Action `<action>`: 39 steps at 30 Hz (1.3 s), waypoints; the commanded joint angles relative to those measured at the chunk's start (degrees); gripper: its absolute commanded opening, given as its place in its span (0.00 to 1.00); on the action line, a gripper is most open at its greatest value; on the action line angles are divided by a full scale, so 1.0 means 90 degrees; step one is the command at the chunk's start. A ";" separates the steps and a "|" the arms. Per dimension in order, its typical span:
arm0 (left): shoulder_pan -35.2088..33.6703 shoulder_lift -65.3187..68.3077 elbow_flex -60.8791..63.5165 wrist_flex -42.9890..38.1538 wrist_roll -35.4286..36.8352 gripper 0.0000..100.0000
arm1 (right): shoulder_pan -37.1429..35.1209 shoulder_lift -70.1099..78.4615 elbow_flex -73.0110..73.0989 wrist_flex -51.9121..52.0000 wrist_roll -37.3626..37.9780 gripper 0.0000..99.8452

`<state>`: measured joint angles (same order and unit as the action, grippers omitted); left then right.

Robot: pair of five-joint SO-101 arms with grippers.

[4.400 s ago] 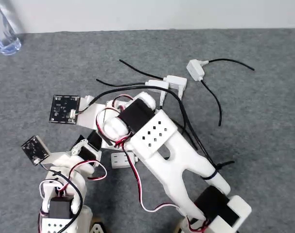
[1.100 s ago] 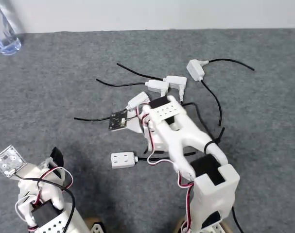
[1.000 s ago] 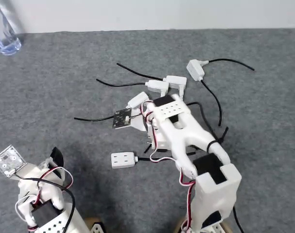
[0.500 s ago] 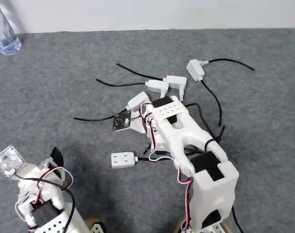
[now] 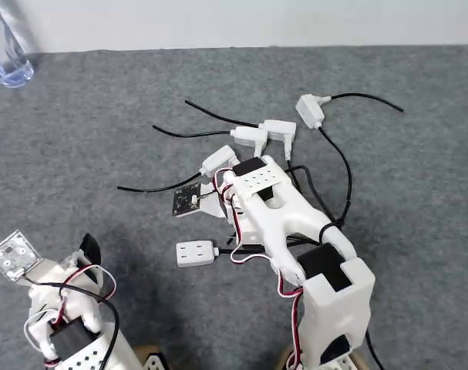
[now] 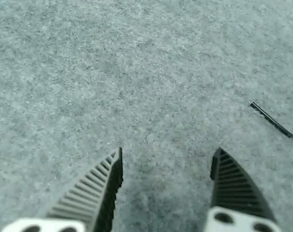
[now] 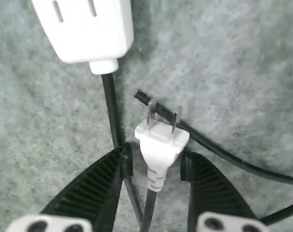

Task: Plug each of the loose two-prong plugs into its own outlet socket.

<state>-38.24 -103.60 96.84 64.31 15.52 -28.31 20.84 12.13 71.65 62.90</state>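
Note:
In the right wrist view a white two-prong plug (image 7: 160, 140) sits between the black fingers of my right gripper (image 7: 155, 155), which is part open around it. Its prongs point past the right side of the white outlet socket (image 7: 83, 29) a short gap ahead. From above, that socket (image 5: 195, 253) lies just left of the right arm (image 5: 284, 212). Three more white plugs (image 5: 249, 137) (image 5: 280, 129) (image 5: 311, 110) lie farther back, and another white plug (image 5: 217, 162) lies beside the wrist. My left gripper (image 6: 168, 164) is open over bare carpet, on the arm folded back at the front left (image 5: 64, 308).
Black cables (image 5: 338, 166) trail across the grey carpet around and under the right arm. One cable end (image 6: 274, 123) lies ahead of the left gripper. A clear bottle (image 5: 6, 54) stands at the back left by the wall.
The left arm, beside the socket 4.4 s ago, has pulled back to the front left. In the last second the right wrist swung slightly left. The socket has stayed put.

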 commanded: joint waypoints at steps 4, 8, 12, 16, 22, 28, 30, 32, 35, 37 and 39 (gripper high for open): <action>-0.0029 -0.0068 -0.0034 0.0039 -0.0059 0.28 | -0.0132 0.0083 -0.0195 -0.0093 0.0059 0.22; -0.0029 -0.0068 -0.0034 0.0039 -0.0059 0.28 | -0.0132 0.0083 -0.0352 -0.0034 0.0039 0.22; -0.0029 -0.0068 -0.0034 0.0039 -0.0059 0.28 | -0.0132 0.0083 -0.0615 0.0112 -0.0127 0.22; -0.0029 -0.0068 -0.0034 0.0039 -0.0059 0.28 | -0.0132 0.0122 -0.0625 0.0103 -0.0127 0.22; -0.0029 -0.0068 -0.0034 0.0039 -0.0059 0.28 | -0.0210 0.0151 -0.0606 0.0054 -0.0127 0.22; -0.0029 -0.0068 -0.0034 0.0039 -0.0059 0.28 | -0.0581 0.0151 -0.0625 0.0054 -0.0127 0.22; -0.0029 -0.0068 -0.0034 0.0039 -0.0059 0.28 | -0.0601 0.0151 -0.0625 0.0054 -0.0127 0.22; -0.0029 -0.0068 -0.0034 0.0039 -0.0059 0.28 | -0.0571 0.0151 -0.0625 0.0054 -0.0127 0.22; -0.0029 -0.0068 -0.0034 0.0039 -0.0059 0.28 | -0.0493 0.0161 -0.0596 0.0054 -0.0127 0.17; -0.0029 -0.0068 -0.0034 0.0039 -0.0059 0.28 | -0.0454 0.0161 -0.0596 0.0044 -0.0127 0.08; -0.0029 -0.0068 -0.0034 0.0039 -0.0059 0.28 | -0.0454 0.0161 -0.0596 0.0044 -0.0127 0.00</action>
<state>-38.24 -103.60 96.84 64.31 15.52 -30.95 22.07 9.14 73.14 62.02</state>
